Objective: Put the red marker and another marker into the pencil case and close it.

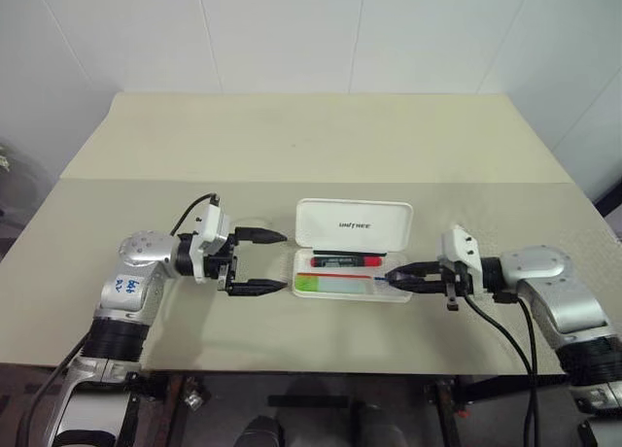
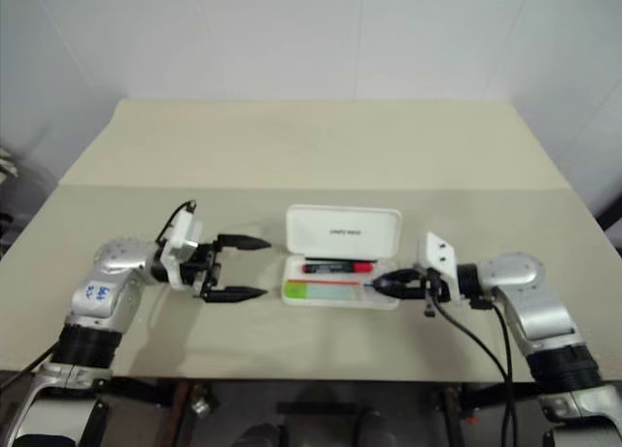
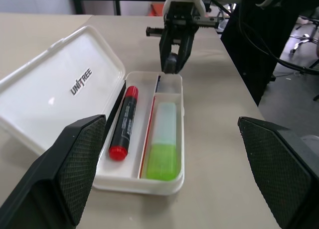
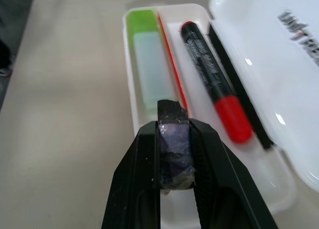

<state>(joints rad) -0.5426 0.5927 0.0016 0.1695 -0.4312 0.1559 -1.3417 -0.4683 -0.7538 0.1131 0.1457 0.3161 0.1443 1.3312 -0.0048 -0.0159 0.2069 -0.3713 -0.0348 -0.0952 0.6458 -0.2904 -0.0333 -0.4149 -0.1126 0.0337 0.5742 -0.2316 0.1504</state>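
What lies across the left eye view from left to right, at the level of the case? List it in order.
Open left pincer → bright light-green end of the short pale marker → shut right pincer at the right end of the white hard rectangular pencil case.

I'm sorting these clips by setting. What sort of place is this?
Probably a robot lab or test room: a plain beige table against bare white panelled walls, black frames and an office chair base on the floor beyond it, and a white hinged Unitree-lettered pencil case as the prop.
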